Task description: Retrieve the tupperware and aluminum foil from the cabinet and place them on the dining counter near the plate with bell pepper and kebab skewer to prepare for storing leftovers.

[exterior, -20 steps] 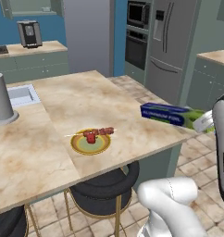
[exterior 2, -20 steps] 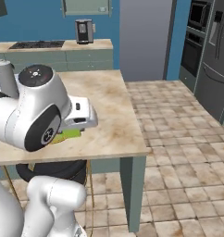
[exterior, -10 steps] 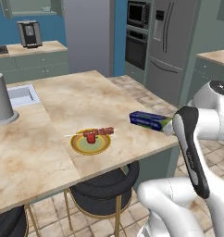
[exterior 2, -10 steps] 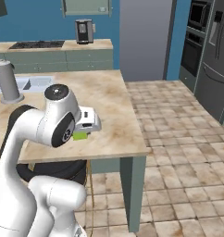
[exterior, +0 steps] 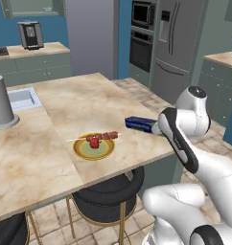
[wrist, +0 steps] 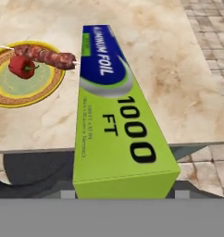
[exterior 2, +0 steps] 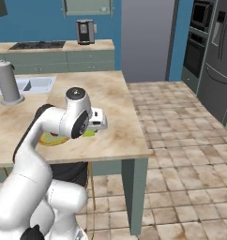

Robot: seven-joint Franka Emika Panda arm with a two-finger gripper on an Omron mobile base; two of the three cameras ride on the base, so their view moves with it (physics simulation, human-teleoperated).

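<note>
Dark-blue aluminum foil (exterior: 141,124) carton, lime-green end pinched in the claw (wrist: 125,192), has moved inward over the tabletop (exterior: 89,100) toward the plate (exterior: 93,147); release pending.

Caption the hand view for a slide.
Aluminum foil carton carried dark-blue end first over the dining counter, beside the plate of skewer and pepper.
</note>
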